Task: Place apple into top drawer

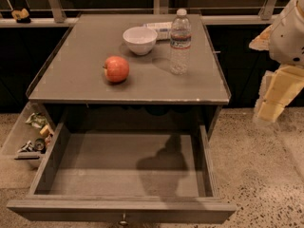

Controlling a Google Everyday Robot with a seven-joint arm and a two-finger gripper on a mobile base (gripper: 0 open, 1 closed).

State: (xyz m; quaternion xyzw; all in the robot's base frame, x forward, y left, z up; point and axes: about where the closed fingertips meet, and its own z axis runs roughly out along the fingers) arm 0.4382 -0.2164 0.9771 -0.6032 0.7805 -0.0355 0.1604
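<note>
The red-orange apple [116, 69] sits on the grey cabinet top [80, 75], left of centre, in front of the white bowl [140, 39]. The top drawer [118, 172] is pulled wide open below the cabinet top. Its inside is bare, and its front panel with a small metal knob [123, 219] is at the bottom edge of the view. My gripper [270, 111] hangs at the far right, beside the cabinet and above the floor. It is well apart from the apple and holds nothing that I can see.
A clear water bottle [180, 42] stands right of the bowl, with a flat packet [159, 28] behind it. A pale side bin [23, 137] with odds and ends hangs on the cabinet's left. A speckled floor [256, 175] surrounds it. A railing runs along the back.
</note>
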